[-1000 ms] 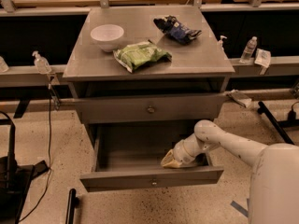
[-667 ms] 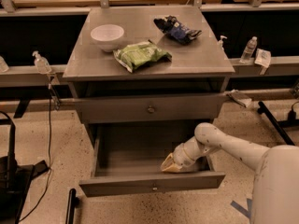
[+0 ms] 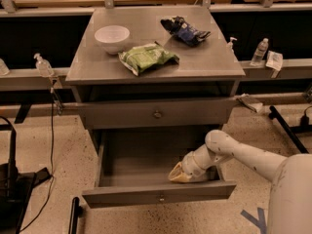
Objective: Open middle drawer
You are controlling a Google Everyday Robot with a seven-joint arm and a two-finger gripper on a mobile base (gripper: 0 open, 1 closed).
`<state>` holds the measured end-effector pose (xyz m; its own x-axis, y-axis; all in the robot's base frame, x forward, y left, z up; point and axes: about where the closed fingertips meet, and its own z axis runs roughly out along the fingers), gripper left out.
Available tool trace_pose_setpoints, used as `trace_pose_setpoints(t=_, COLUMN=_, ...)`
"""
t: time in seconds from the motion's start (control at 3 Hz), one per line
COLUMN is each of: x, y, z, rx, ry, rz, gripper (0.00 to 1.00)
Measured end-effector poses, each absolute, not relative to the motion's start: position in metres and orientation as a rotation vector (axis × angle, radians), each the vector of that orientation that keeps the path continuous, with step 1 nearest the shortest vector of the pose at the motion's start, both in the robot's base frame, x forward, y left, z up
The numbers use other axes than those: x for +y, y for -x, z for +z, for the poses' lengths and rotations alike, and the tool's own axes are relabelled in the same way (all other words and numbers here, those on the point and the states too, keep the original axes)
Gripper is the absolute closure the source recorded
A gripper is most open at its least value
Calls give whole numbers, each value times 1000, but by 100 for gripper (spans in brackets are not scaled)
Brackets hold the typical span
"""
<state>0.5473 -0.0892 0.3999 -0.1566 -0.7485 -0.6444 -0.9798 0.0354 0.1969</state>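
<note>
— Gripper first: it sits down inside the middle drawer, at the drawer's right front corner, close behind the front panel. It is closed, but we cannot tell whether it holds anything.

— The middle drawer itself stands well out of the cabinet, its small knob at the centre of the front. We judge the opening as good as done. So what can go wrong from here?

— Our arm reaches in over the drawer's right side. If we lift out carelessly, we may catch the front panel or the side wall and drag the drawer crooked, or shove it back in. If we rise too steeply, we may strike the upper drawer just above the middle drawer, which looks shut.

— Further above the drawer, the cabinet top carries a white bowl, a green bag and a dark blue bag. We think a hard knock to the cabinet could shake them.

— What is hidden?

— Below the middle drawer, the lowest drawer is wholly covered; we see nothing of it. The gripper blocks the drawer floor at that corner, so we cannot say whether it touches floor or panel. Right of the drawer, our own body is cut off by the picture's edge.
</note>
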Motion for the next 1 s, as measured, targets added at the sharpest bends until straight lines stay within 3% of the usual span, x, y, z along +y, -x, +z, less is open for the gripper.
trace_pose_setpoints(t=1.0, x=-121, y=-608, z=427, rx=1942, ry=1674, rz=640, gripper=100)
